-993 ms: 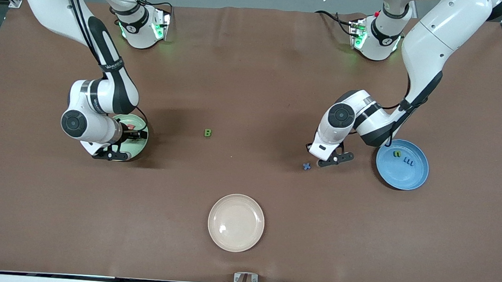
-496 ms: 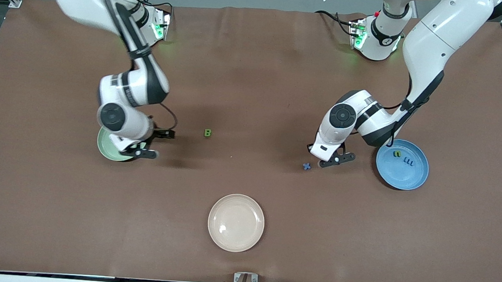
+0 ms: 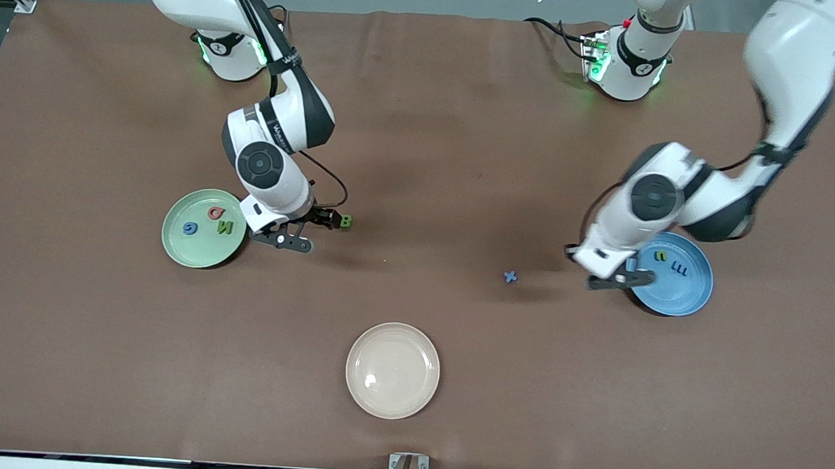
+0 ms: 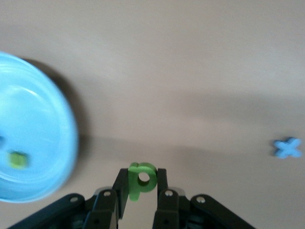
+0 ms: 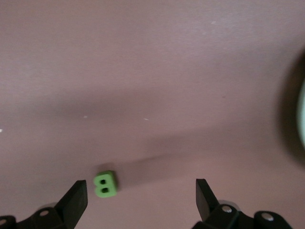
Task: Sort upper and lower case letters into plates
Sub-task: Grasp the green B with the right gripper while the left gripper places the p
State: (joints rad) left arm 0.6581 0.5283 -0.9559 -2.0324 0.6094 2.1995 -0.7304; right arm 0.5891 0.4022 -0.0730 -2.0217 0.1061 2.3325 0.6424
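Since a second ago the right arm has swung off the pale green plate [image 3: 204, 228], uncovering it. The right end effector [image 3: 303, 231] now hangs low over the brown counter [image 3: 422, 155] between that plate and the green B [image 3: 346, 221], fingers wide apart and empty. In the right wrist view the B [image 5: 105, 183] lies flat on the counter just inside one finger [image 5: 75, 202], not clamped.

The left arm has also shifted, from beside the blue x [image 3: 510, 276] toward its own end of the counter. The left end effector [image 3: 622, 271] is now at the edge of the bright blue plate [image 3: 675, 294], and the x is unmoved. In the left wrist view the fingers [image 4: 164, 200] are pinched onto the stem of the green p [image 4: 140, 179], which stands upright between them, with the blue plate [image 4: 33, 138] beside it.

Green plate holds the pink Q [image 3: 216, 213], blue G [image 3: 190, 228] and green N [image 3: 224, 226]. Blue plate holds the green n [image 3: 661, 256] and blue m [image 3: 679, 269].

Letters are small, chunky, matte blocks. Plates are round, shallow and glossy-rimmed. The cream plate [image 3: 392, 370], nearest the front camera, is smooth with a glare spot. The counter cover is a matte brown sheet with faint wrinkles.
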